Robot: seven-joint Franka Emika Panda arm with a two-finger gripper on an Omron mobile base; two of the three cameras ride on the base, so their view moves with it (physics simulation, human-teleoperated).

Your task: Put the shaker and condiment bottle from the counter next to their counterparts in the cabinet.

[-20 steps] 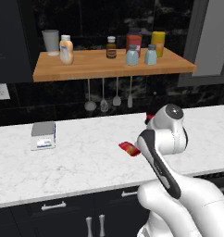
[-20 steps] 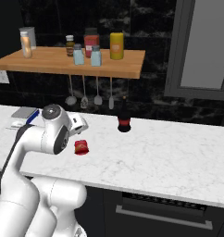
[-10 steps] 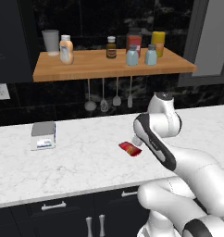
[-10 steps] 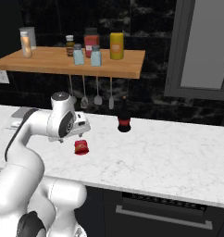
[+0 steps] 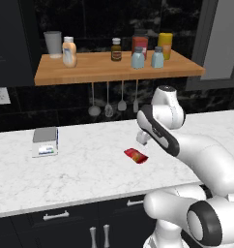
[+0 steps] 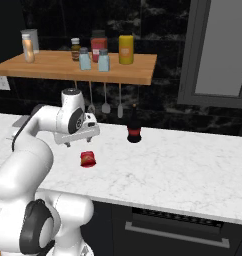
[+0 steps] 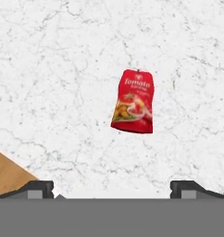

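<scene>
The desk (image 5: pixel 90 169) is white marble with faint grey veins. On it lies the condiment bottle (image 7: pixel 133 102), bright red with white lettering and a yellowish-green food picture. Above the desk, the cabinet (image 5: pixel 114 70) is light-brown wood, carrying two pale blue shakers (image 5: pixel 138 58), a yellow bottle (image 5: pixel 165 45), a red-labelled jar (image 5: pixel 139 41) and a dark brown bottle (image 5: pixel 116 49). Behind the desk, the wall (image 5: pixel 109 19) is black.
</scene>
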